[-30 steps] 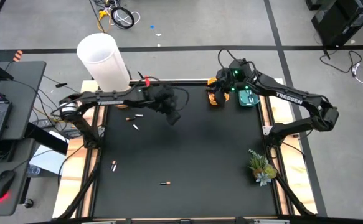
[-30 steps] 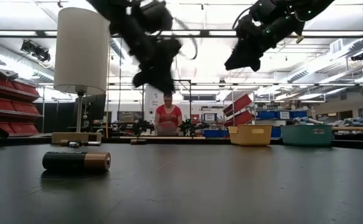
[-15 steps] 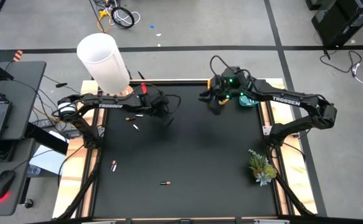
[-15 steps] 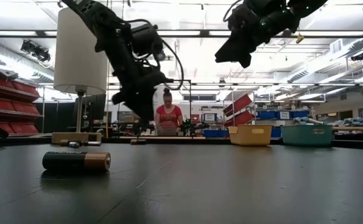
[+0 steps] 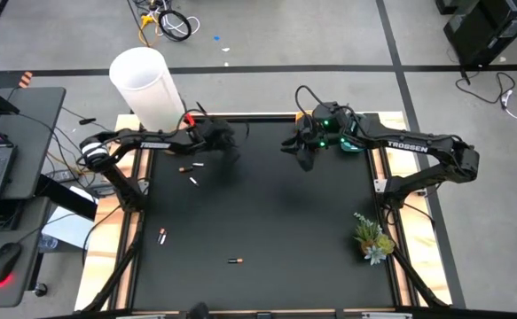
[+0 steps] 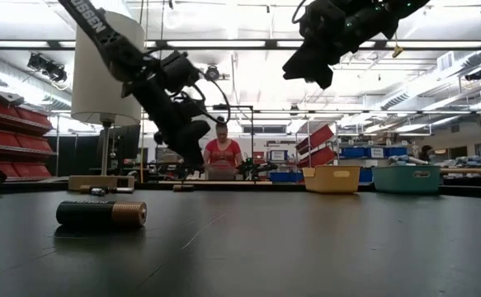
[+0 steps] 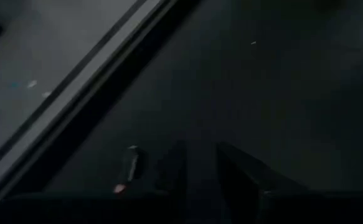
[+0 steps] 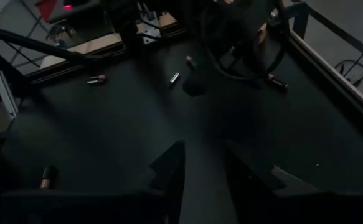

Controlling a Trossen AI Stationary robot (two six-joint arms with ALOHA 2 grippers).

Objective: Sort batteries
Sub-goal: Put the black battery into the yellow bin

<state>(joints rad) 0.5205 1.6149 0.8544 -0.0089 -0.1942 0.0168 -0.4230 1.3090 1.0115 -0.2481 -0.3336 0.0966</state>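
Dark left gripper apparently empty, near batteries

High view: overhead, straight down, whole table plus floor around.
Low view: at tabletop level, level across mat into room; one battery close to lens.
Left wrist view: close, angled down at mat near table edge.
Right wrist view: higher, looks across mat; shares scattered batteries with high view.
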